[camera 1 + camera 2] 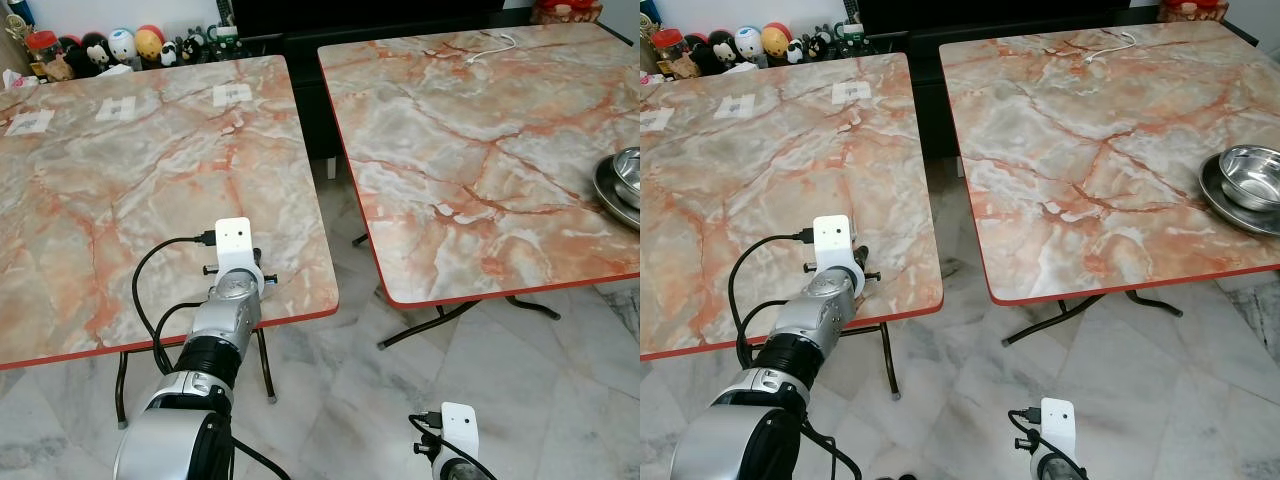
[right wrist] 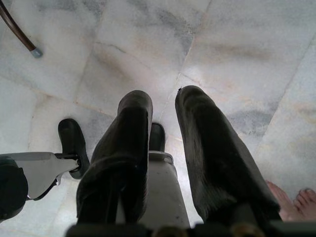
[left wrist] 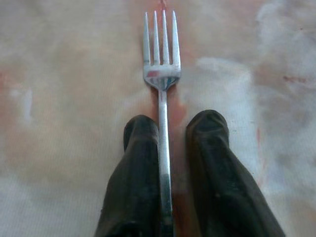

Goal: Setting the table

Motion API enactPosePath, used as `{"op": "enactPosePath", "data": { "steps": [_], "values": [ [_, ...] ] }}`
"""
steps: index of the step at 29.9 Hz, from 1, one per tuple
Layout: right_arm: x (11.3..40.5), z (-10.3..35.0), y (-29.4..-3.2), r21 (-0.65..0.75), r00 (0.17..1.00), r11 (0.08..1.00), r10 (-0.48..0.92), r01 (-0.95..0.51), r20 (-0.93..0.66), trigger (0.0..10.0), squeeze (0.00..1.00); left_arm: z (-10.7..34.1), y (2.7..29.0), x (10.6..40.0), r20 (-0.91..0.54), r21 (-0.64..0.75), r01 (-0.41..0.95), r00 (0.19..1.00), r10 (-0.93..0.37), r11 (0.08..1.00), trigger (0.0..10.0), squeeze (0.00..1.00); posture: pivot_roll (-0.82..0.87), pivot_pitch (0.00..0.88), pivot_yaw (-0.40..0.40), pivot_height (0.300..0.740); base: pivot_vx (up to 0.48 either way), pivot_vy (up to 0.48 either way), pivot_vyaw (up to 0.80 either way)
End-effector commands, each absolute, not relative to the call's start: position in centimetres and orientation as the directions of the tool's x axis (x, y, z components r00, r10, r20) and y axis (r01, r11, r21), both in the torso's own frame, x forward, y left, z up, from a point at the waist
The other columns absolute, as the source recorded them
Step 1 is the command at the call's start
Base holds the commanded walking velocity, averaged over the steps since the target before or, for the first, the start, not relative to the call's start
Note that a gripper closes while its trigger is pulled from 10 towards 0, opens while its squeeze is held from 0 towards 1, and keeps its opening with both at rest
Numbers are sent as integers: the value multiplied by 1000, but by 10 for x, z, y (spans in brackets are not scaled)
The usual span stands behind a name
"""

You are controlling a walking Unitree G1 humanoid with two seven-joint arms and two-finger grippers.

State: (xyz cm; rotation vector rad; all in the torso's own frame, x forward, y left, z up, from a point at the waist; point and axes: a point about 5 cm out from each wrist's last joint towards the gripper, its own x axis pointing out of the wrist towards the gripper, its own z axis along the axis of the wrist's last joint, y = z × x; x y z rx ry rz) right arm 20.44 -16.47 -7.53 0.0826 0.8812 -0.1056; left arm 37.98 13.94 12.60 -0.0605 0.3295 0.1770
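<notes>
A silver fork (image 3: 162, 74) points straight out between the fingers of my left gripper (image 3: 173, 128), which is open around its handle just above the marble top. That left arm (image 1: 233, 290) reaches over the near edge of the left table (image 1: 120, 180), close to its near right corner. On the far right edge of the right table (image 1: 1090, 150), a steel bowl (image 1: 1252, 175) sits in a steel plate (image 1: 1220, 195). My right gripper (image 2: 163, 106) hangs open over the floor, holding nothing.
A gap of marble floor (image 1: 350, 330) separates the two tables. Three white paper labels (image 1: 232, 94) lie along the left table's far side, with toy figures (image 1: 110, 45) behind them. A white cable (image 1: 490, 45) lies at the right table's back. A person's bare toes (image 2: 296, 200) are near my right gripper.
</notes>
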Motion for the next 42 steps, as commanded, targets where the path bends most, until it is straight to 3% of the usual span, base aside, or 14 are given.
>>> {"op": "enactPosePath", "data": {
  "steps": [1, 22, 31, 36, 37, 38, 39, 42],
  "values": [
    [199, -78, -165, 29, 613, 991, -59, 132, -788, 10000, 0, 91, 147, 365, -476, -28, -215, 862, 176, 976, 0, 0, 34, 136, 37, 740, 0, 0, 0],
    [199, -78, -165, 26, 611, 991, -58, 128, -789, 10000, 0, 97, 162, 364, -408, 48, -228, 884, 227, 972, 0, 0, 32, 133, 33, 740, 0, 0, 0],
    [198, -79, -166, 25, 610, 992, -58, 127, -790, 10000, 0, 151, 172, 355, 10, 89, -147, 989, 146, 985, 0, 0, 40, 133, 32, 740, 0, 0, 0],
    [198, -79, -166, 24, 610, 992, -56, 124, -790, 10000, 0, 162, 172, 343, 105, 117, -84, 992, 72, 990, 0, 0, 43, 132, 31, 740, 0, 0, 0],
    [198, -79, -166, 24, 610, 992, -56, 124, -790, 10000, 0, 162, 172, 340, 119, 127, -83, 991, 68, 988, 667, 0, 36, 130, 32, 740, 0, 0, 0],
    [198, -79, -166, 24, 610, 992, -56, 124, -790, 10000, 0, 162, 172, 340, 119, 127, -83, 991, 68, 988, 667, 0, 36, 130, 32, 740, 0, 0, 0],
    [198, -79, -166, 24, 610, 992, -58, 126, -790, 10000, 0, 162, 177, 332, 139, 117, -85, 988, 68, 990, 10000, 0, 30, 128, 35, 740, 0, 0, 0],
    [197, -79, -167, 24, 610, 991, -60, 129, -790, 10000, 0, 161, 183, 323, 152, 100, -87, 986, 71, 991, 10000, 0, 27, 129, 35, 740, 0, 0, 0]
  ]
}}
